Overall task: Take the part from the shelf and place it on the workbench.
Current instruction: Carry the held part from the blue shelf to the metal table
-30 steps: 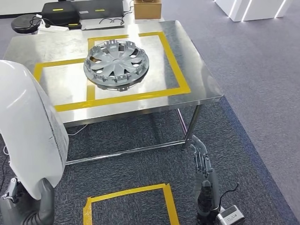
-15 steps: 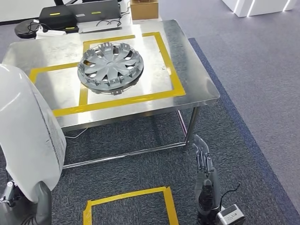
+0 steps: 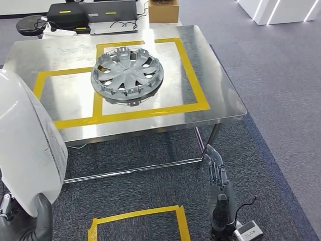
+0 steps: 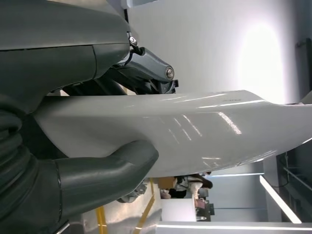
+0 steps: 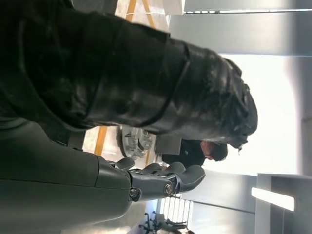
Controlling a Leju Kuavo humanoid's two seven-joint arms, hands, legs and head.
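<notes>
A large white curved panel (image 3: 26,150) fills the lower left of the head view, and my left hand (image 3: 37,223) grips it from below. In the left wrist view the thumb (image 4: 110,170) presses under the glossy white panel (image 4: 206,126) while the darker fingers clamp its other face. The steel workbench (image 3: 219,85), marked with yellow tape rectangles, stands ahead of me. My right hand (image 3: 218,188) hangs low beside the bench's near right leg, fingers straight and apart, holding nothing. In the right wrist view this right hand (image 5: 162,180) is likewise empty.
A grey wheel cover (image 3: 127,75) lies inside the bench's right taped rectangle. Black cases (image 3: 68,10), a cardboard box (image 3: 163,10) and a black stool (image 3: 30,24) stand beyond the far edge. A yellow tape square (image 3: 181,221) marks the dark carpet at my feet.
The whole picture has shifted, so the camera moved: the bench now sits slightly further right and lower. The left hand still holds the white panel, and the right hand hangs as before.
</notes>
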